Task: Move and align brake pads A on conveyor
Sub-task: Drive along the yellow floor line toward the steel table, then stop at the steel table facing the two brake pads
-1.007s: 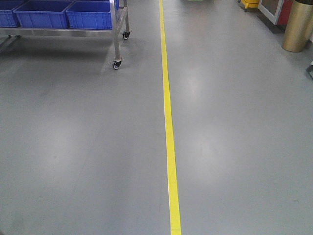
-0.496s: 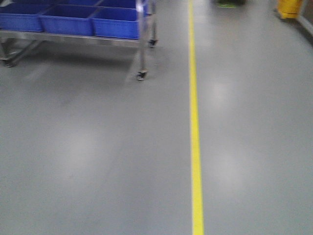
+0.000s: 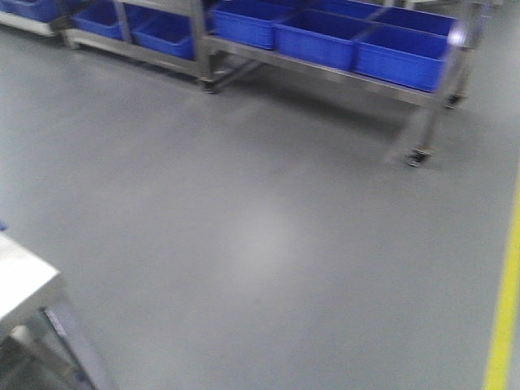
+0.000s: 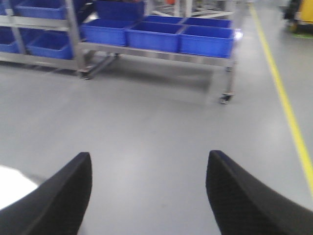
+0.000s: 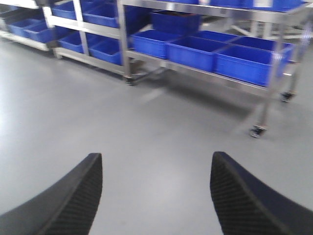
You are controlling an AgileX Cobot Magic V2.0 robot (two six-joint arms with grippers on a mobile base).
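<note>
Base swung left, still travelling: yellow floor line [image 3: 505,325] now far right, shiny steel table corner [image 3: 20,280] lower left; left gripper [image 4: 149,153], right gripper [image 5: 156,154] spread, empty.

glossy plastic bins [image 5: 195,49], metal rack [image 5: 123,44].

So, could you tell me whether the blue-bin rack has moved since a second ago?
No: the rack and yellow floor line slid right together; the view turned left.
</note>
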